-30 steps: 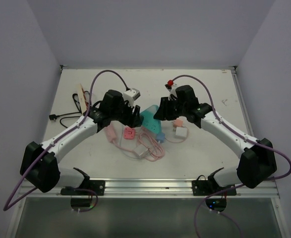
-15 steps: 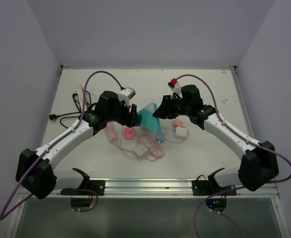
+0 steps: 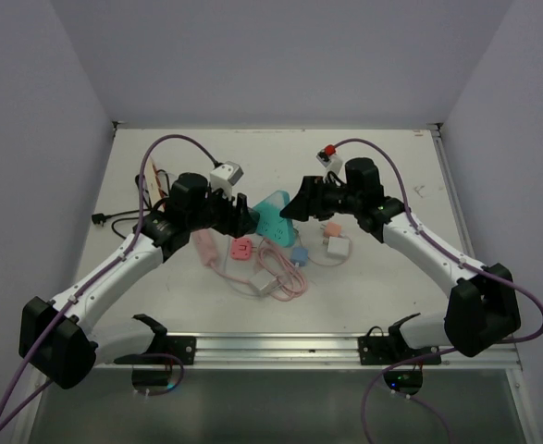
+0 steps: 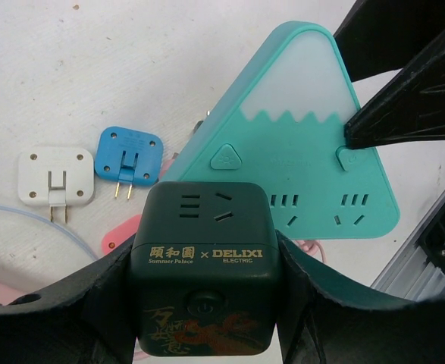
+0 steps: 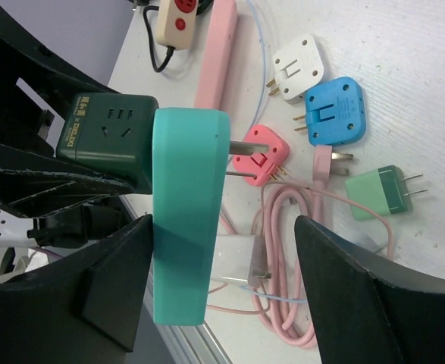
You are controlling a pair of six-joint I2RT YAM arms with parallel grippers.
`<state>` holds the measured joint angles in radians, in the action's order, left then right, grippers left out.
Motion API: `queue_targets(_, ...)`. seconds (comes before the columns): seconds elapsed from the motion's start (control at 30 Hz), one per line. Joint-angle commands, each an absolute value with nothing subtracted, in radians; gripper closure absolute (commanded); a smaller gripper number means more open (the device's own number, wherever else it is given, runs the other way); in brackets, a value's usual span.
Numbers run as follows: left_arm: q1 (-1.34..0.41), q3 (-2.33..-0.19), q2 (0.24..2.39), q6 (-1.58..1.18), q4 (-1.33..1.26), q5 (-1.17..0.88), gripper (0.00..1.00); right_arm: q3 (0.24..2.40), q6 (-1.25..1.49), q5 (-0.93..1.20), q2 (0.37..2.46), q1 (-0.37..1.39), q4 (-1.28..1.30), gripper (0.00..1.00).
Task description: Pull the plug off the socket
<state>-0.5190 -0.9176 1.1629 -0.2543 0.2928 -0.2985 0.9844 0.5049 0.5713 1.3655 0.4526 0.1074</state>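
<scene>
- The plug (image 4: pixel 199 273) is a dark green cube with gold lettering, a round button and slots in its faces. The left gripper (image 4: pixel 201 254) clamps it on two sides.
- It sits pressed flat against the face of the socket (image 4: pixel 298 144), a teal rounded-triangle block with a white upper panel and rows of slots. Two metal prongs (image 5: pixel 246 145) jut from the socket's back.

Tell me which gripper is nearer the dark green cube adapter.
Left. The left gripper is clamped on the dark green cube adapter; the right gripper straddles the teal triangular socket it is plugged into, jaws open.
</scene>
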Motion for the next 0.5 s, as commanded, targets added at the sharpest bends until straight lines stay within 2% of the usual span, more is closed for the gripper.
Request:
queue_targets(0.0,-0.514,-0.951,1.106,-0.304,0.069,-0.365,1.0,0.965,0.499,0.545,1.344,0.446,0.156,0.22)
queue_targets(0.47,-0.518,-0.913,1.118,-0.288,0.043,-0.325,1.0,0.999,0.558,0.442,1.214,0.446,0.213,0.13)
